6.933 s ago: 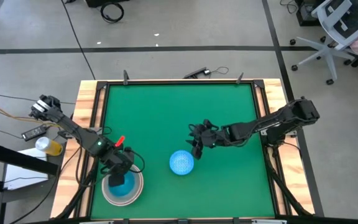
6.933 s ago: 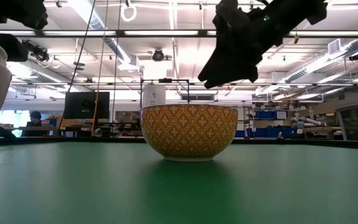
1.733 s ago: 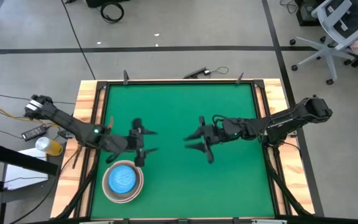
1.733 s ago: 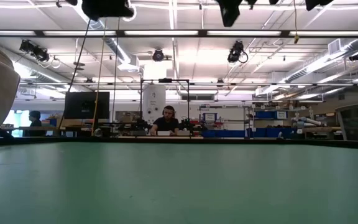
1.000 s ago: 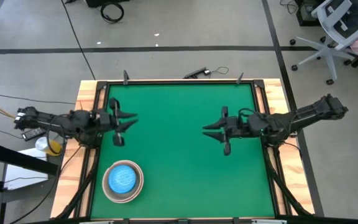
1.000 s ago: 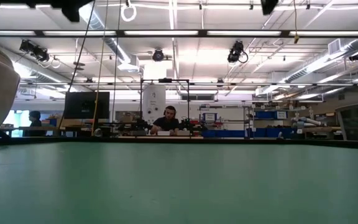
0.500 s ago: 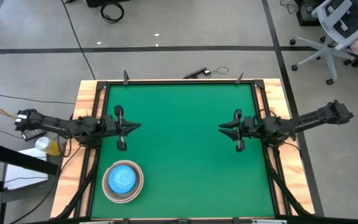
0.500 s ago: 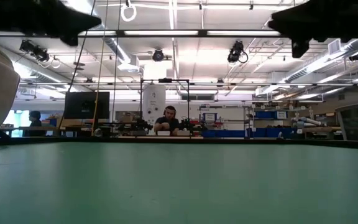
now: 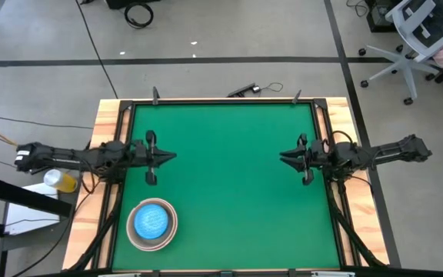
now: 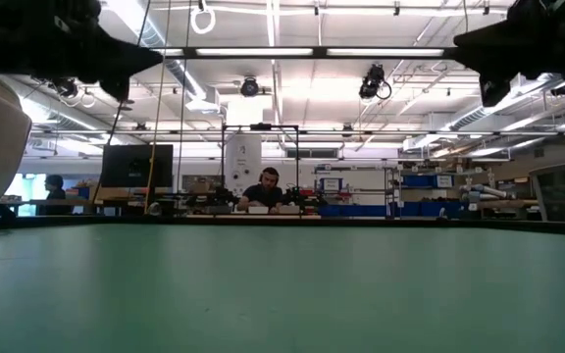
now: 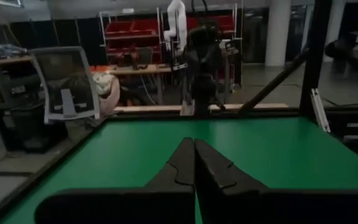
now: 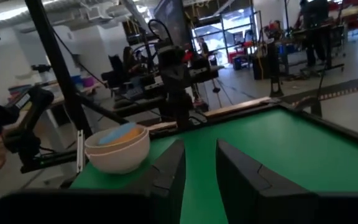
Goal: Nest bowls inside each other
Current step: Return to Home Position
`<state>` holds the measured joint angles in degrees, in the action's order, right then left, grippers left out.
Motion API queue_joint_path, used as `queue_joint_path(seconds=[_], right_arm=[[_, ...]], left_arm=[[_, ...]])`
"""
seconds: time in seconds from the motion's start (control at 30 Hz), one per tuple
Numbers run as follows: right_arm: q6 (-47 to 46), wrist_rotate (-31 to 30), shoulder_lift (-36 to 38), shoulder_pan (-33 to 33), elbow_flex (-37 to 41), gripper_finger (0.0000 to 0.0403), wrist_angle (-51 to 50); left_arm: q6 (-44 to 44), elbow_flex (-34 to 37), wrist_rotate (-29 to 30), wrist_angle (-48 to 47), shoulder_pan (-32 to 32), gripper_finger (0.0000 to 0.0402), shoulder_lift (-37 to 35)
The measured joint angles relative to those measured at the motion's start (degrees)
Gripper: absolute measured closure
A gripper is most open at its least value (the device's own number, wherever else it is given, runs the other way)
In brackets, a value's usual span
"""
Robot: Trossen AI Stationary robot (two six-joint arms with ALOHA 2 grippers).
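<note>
Your bowls (image 9: 152, 224) sit as one nested stack at about 7 o'clock on the green surface (image 9: 229, 185), near the edge. The large white bowl (image 9: 132, 233) is outermost, and the pale-speckled blue bowl (image 9: 152, 221) shows on top in the high view. The right wrist view shows a band of peach-orange and a patch of blue just inside the white wall; you cannot make out the remaining layers. In the low view only the white bowl's curved side is visible, at the picture's left edge. The left end effector (image 9: 169, 156) hangs over the surface at 9 o'clock, pointing toward 3 o'clock. It holds nothing and is clear of the stack, and its wrist view shows the two fingers pressed together. The right end effector (image 9: 285, 159) hangs over the surface at 3 o'clock, pointing toward 9 o'clock and well apart from the bowls. Its fingers stand parted with a narrow gap and are likewise empty. Nothing lies on the surface between the two. Beyond the far edge, the low view shows a person (image 10: 264, 186) seated at a bench.
</note>
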<state>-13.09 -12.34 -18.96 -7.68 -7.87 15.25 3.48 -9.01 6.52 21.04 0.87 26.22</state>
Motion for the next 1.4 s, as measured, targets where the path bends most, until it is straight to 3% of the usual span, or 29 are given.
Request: queue_joint_path(seconds=[0.17,0.47,0.9,1.2,1.4], right_arm=[[-2.05,-0.04,-0.1,-0.07,1.7,0.0308,-0.48],[-3.42,-0.07,0.97,-0.09,3.48,0.0308,-1.19],[-4.98,-0.42,3.24,-0.09,7.53,0.0308,2.73],[-2.33,-2.4,3.48,-0.11,7.53,0.0308,4.63],[-2.1,-4.81,4.44,-0.1,7.2,0.0308,4.2]], left_arm=[[-4.07,2.01,2.64,1.29,-0.49,0.0401,-0.2],[-5.44,-6.4,4.33,-17.31,0.71,0.0401,-5.29],[-7.27,2.21,4.55,-14.6,3.23,0.0401,-13.8],[-5.44,1.1,4.04,-17.51,3.23,0.0401,-15.88],[-3.39,-0.46,4.01,-22.12,3.23,0.0401,-22.46]])
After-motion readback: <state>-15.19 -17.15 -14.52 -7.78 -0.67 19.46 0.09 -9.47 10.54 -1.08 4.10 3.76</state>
